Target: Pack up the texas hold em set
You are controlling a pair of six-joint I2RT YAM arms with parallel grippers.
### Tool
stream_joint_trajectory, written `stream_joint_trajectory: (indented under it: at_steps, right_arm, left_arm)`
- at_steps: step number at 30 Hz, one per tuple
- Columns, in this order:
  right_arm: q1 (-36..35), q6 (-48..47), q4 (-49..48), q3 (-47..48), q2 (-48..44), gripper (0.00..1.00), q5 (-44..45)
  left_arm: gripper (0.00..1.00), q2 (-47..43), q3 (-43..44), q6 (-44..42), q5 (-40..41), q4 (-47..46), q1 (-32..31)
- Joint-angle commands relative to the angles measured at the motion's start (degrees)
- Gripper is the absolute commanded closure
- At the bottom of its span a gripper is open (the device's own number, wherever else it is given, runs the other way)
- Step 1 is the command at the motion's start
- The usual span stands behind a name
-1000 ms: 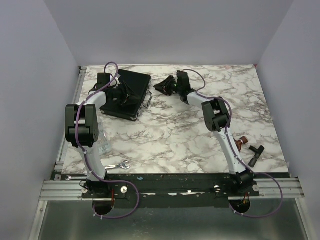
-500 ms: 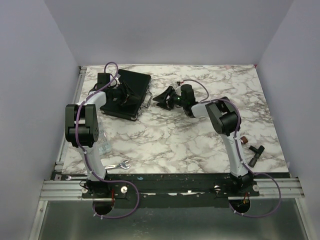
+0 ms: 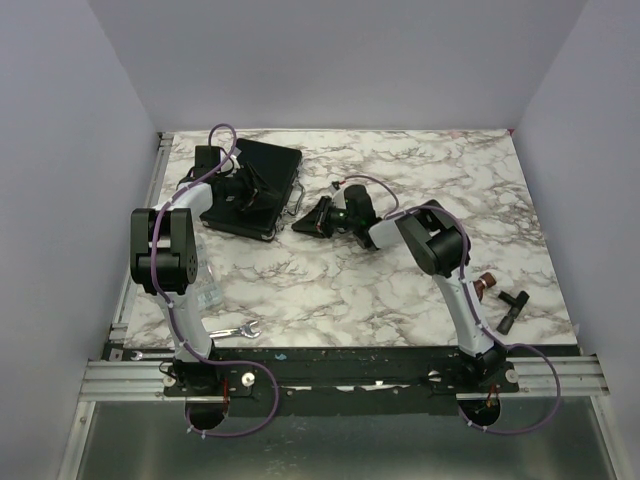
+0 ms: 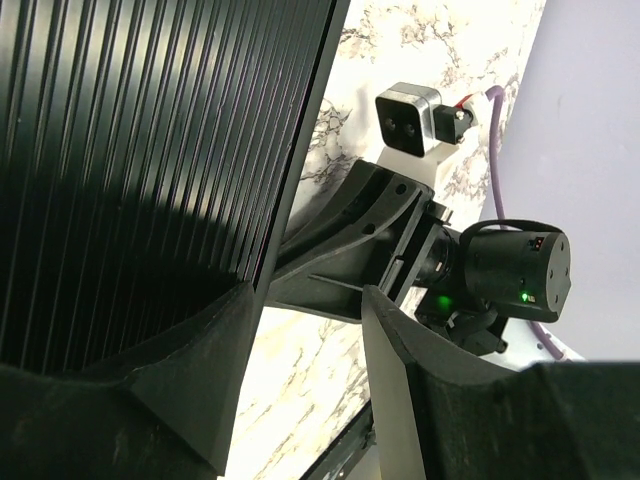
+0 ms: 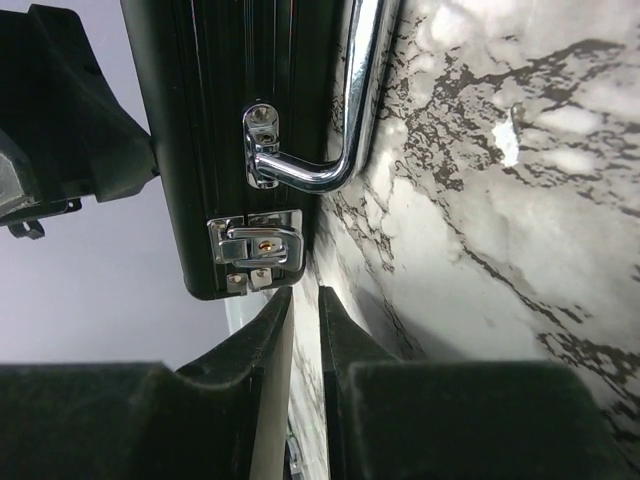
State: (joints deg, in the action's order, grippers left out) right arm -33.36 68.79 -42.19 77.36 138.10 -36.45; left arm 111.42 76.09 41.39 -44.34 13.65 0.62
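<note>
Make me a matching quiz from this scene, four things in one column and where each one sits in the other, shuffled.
Things:
1 black case
2 silver wrench
3 brown tap-shaped piece
4 right gripper

Places:
A near edge, front left
B right side, towards the front
C far left corner
D just right of the case's metal handle

Pairs: 1-C, 2-A, 3-B, 4-D

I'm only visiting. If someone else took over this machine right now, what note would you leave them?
Left gripper: open, empty, at the lid edge of the black case.
Right gripper: almost shut, empty, pointing at the case front below the latch and handle.
Done: lid is down; no chips or cards in view.
Left: check the latch; I can't tell if it's fastened.
</note>
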Motion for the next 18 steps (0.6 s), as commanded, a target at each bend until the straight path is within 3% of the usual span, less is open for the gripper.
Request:
stream_joint_trajectory:
  at_steps: [1, 9, 18]
  right_arm:
    - [-1.61, -1.55, 4.4, 0.51, 6.32, 0.82, 1.28]
    - [-3.18, -2.75, 9.24, 4.73, 7.76, 0.87, 4.18]
    - [-5.53, -3.81, 14.81, 7.4, 8.42, 0.99, 7.98]
  left_arm:
    - [0.52, 0.12, 0.0, -1.53, 3.75, 2.24, 0.15]
    - [0.52, 0.29, 0.03, -1.45, 3.79, 2.19, 0.16]
    - [0.52, 0.04, 0.03, -1.31, 3.68, 2.12, 0.11]
